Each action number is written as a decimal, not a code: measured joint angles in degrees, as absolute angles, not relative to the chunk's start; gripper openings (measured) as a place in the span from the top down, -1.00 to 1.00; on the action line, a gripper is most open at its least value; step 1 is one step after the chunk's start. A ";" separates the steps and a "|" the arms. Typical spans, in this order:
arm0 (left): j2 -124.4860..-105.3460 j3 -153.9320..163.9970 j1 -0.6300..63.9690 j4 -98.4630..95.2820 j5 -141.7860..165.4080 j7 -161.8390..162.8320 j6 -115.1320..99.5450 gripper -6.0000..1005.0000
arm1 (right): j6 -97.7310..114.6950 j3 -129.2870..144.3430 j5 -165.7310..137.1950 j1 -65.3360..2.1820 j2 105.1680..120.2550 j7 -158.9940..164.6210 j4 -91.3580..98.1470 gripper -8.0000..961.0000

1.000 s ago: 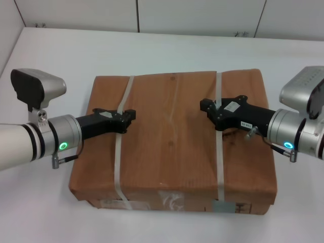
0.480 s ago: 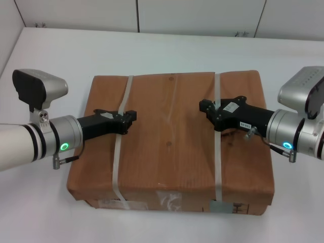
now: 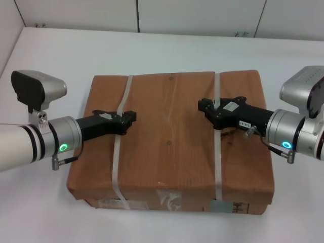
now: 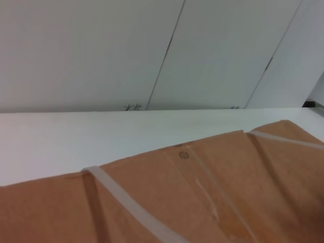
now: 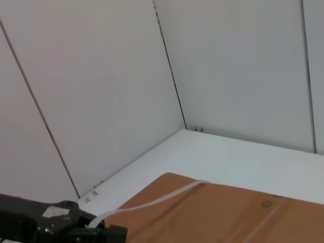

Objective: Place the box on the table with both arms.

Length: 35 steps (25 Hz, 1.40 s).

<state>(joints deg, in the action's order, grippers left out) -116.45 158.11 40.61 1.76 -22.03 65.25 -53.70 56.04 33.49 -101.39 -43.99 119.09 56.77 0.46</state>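
On the table (image 3: 76,45), the box (image 3: 169,147) lies flat, seemingly square-on, labels facing the robot.

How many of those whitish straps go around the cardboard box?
2: the left strap runs under the left hand, the right strap under the right hand. The box's underside is hidden.

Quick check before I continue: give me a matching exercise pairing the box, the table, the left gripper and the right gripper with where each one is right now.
Things:
1. box
2. table
3. left gripper
4. right gripper

Places:
A. at the whitish strap on the box's left part
B. under the box, white surface showing on all sides of it
C. at the whitish strap on the box's right part
D. lying flat in the middle, below both arms

Pairs: 1-D, 2-B, 3-A, 4-C
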 joint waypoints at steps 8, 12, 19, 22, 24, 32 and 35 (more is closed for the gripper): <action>-116.45 158.05 40.27 1.80 -22.26 65.29 -53.31 0.68 | 50.72 34.10 -103.58 -43.94 119.09 64.53 0.44 0.46; -116.45 158.03 40.02 1.95 -21.91 65.80 -53.08 0.34 | 48.88 34.08 -106.10 -43.49 119.07 68.41 0.97 0.27; -116.22 158.10 39.41 2.27 -22.19 66.15 -53.07 -0.15 | 44.37 34.97 -107.63 -42.03 119.09 70.53 1.01 -0.03; -116.17 157.86 39.39 2.23 -22.34 66.13 -53.68 -0.16 | 43.84 35.06 -107.69 -40.91 119.10 70.67 1.01 -0.03; -116.03 157.65 39.37 2.15 -22.40 66.07 -54.51 -0.17 | 43.79 34.91 -107.60 -40.20 119.09 70.69 1.29 -0.04; -114.63 157.34 37.36 2.29 -24.45 65.59 -63.57 -0.17 | 46.90 33.78 -106.94 -38.11 119.09 72.09 4.01 -0.07; -114.25 157.32 36.94 2.29 -25.25 65.21 -66.02 -0.17 | 50.14 32.98 -106.30 -36.40 119.09 72.84 5.97 -0.08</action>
<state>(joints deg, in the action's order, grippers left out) -114.25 157.32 36.94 2.29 -25.25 65.21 -66.02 50.14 32.98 -106.30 -36.40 119.09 72.84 5.97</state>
